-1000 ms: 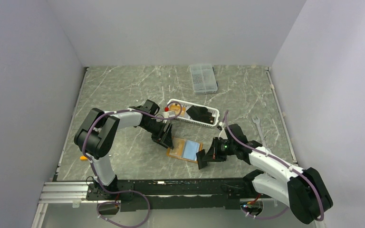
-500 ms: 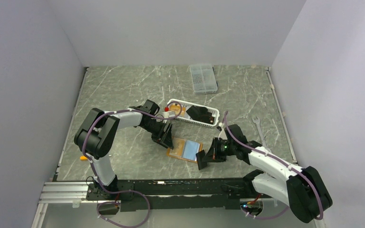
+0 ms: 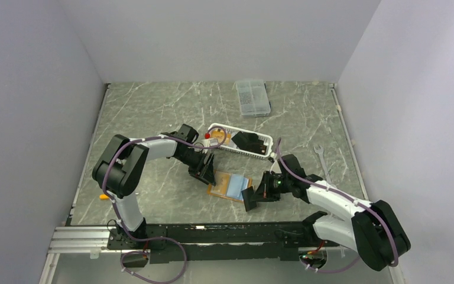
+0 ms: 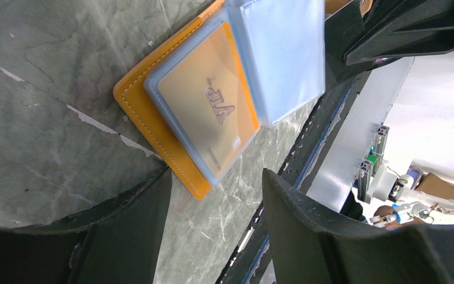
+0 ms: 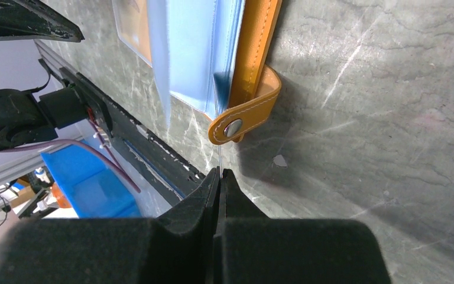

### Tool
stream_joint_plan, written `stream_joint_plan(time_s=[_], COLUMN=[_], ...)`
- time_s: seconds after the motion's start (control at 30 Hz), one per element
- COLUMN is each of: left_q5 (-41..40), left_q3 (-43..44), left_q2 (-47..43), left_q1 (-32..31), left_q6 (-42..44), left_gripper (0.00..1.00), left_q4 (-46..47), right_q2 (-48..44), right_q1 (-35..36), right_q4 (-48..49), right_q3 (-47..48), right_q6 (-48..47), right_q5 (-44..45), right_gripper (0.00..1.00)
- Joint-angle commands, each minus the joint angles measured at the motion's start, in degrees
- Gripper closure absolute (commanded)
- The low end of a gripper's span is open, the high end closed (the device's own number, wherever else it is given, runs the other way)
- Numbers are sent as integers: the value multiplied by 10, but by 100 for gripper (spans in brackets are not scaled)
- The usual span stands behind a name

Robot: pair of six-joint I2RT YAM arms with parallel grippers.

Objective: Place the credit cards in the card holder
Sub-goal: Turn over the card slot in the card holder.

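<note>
Card holder lies open at desk centre, with a gold card in the sleeve on its 9 o'clock side. Left gripper sits at its 10 o'clock, fingers spread, straddling a corner. Right gripper sits at 4 o'clock, pinching a thin card edge-on, which reaches the blue sleeve.

Left arm and right arm: white tubular links, bulky black joints, purple cable looping alongside. Left gripper and right gripper show matte black wedge fingers at six o'clock
</note>
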Motion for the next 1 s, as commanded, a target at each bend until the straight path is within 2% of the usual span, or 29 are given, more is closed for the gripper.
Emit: stream_joint_plan(time_s=[0.0, 0.63, 0.77, 0.97], left_q5=[8, 22, 70, 124], left_q3=[16, 20, 13, -1], left_q2=[-3, -4, -3, -5], left_q1=[0, 8, 31, 73], left_q6=[13, 11, -7, -11], left_gripper=[37, 37, 36, 34], left_q4=[7, 5, 26, 46], right_q2=[12, 18, 59, 176], right_q1=[-2, -1, 2, 26], right_q4=[34, 30, 89, 164], right_q3=[-2, 75, 84, 130], right_q6=[0, -5, 7, 11], right_q5=[-8, -28, -53, -69], right_gripper=[100, 100, 100, 100])
